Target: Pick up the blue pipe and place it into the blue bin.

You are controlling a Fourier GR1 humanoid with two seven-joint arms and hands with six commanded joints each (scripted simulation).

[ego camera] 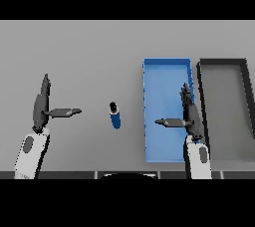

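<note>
Nothing done yet: we see blue pipe (115,115) ungrasped, left of released right hand (189,114) hovering over blue bin (167,66); left hand (42,106) released.

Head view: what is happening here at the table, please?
Nothing is held yet. The blue pipe stands on the grey table, between the two hands. The left hand is open at the left. The right hand is open over the blue bin, which has nothing in it. A dark bin sits beside it.

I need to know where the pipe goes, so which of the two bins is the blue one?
The blue bin is the one nearer the blue pipe, under the right hand. The dark grey bin sits farther right.
</note>
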